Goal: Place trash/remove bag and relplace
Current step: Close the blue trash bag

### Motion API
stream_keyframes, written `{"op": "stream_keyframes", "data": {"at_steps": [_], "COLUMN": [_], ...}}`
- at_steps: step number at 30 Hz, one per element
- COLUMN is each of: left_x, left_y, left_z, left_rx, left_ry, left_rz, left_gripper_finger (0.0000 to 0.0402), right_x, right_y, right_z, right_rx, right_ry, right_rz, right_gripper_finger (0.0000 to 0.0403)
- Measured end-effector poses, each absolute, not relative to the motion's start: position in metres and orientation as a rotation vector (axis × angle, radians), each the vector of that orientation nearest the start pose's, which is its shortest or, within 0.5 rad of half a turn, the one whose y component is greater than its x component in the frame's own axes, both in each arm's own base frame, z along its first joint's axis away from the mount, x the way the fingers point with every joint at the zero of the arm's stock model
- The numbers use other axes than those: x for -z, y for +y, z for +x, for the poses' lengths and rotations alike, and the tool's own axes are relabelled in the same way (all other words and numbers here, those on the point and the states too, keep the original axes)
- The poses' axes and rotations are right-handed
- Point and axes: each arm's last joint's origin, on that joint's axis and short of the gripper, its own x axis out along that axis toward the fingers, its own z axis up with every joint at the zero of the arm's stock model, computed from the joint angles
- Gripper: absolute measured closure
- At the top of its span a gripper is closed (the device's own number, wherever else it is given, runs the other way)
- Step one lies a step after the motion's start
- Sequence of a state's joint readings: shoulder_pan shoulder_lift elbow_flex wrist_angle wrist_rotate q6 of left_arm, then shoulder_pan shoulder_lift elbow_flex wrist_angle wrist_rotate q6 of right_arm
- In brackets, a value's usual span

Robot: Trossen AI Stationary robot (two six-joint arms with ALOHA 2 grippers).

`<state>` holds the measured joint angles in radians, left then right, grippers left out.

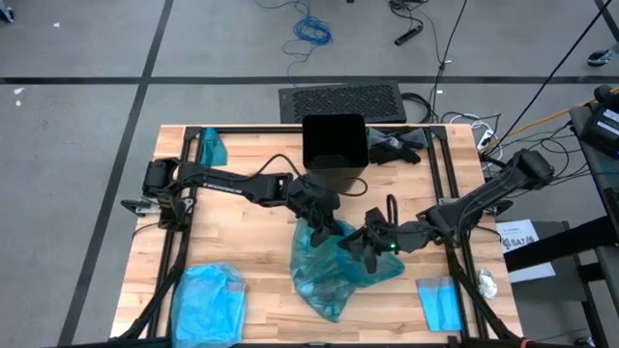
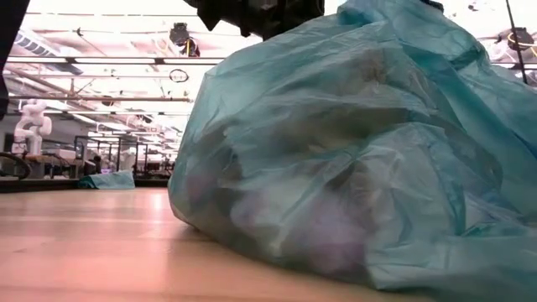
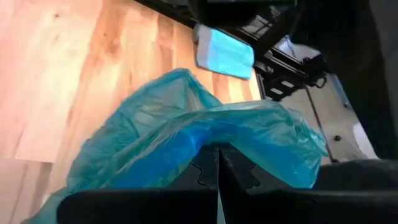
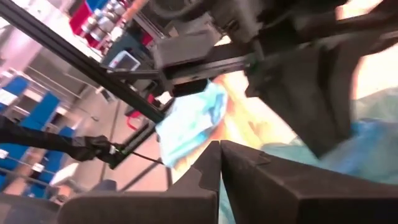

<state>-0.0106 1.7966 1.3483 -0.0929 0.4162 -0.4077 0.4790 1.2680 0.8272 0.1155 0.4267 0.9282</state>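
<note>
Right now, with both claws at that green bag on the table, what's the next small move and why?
Probably open both claws and let go of the bag where it is. The left claw is shut on the bag's top, the right claw is shut at its side, and the full bag already sits on the table outside the bin, which looks unlined.

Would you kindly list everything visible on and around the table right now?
bag: one, teal-green, filled, table centre front.
bin: one, black, table back centre, no liner visible.
sky-blue plastic bags: three; front left, front right, back left.
table: one, light wood.
left gripper: shut on the bag's top.
right gripper: shut at the bag's right edge; grip unclear.
</note>
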Motion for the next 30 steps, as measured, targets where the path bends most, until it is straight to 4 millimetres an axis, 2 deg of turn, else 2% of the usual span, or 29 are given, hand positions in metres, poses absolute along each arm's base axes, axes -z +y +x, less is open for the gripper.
{"op": "stream_keyframes", "data": {"at_steps": [4,8,14,18,22,26,30], "left_x": [-0.261,-0.267,-0.307,-0.322,-0.308,-0.285,-0.279], "left_y": [-0.010,-0.006,-0.008,-0.008,-0.019,-0.033,-0.039], "left_z": [0.406,0.402,0.377,0.355,0.348,0.355,0.368], "left_rx": [0.343,0.378,0.410,0.348,0.298,0.325,0.304], "left_ry": [0.611,0.619,0.551,0.601,0.731,0.789,0.730], "left_rz": [-0.514,-0.529,-0.476,-0.420,-0.362,-0.358,-0.356], "left_gripper_finger": [0.0401,0.0402,0.0401,0.0402,0.0401,0.0402,0.0401], "right_x": [-0.260,-0.254,-0.257,-0.254,-0.256,-0.258,-0.258], "right_y": [0.122,0.118,0.110,0.105,0.103,0.099,0.095], "right_z": [0.262,0.256,0.239,0.231,0.223,0.216,0.208], "right_rx": [0.121,0.242,0.312,0.365,0.392,0.434,0.480], "right_ry": [0.325,0.361,0.417,0.477,0.485,0.488,0.502], "right_rz": [0.821,0.837,0.818,0.804,0.807,0.784,0.770], "right_gripper_finger": [0.0403,0.0403,0.0403,0.0403,0.0403,0.0403,0.0403]}}
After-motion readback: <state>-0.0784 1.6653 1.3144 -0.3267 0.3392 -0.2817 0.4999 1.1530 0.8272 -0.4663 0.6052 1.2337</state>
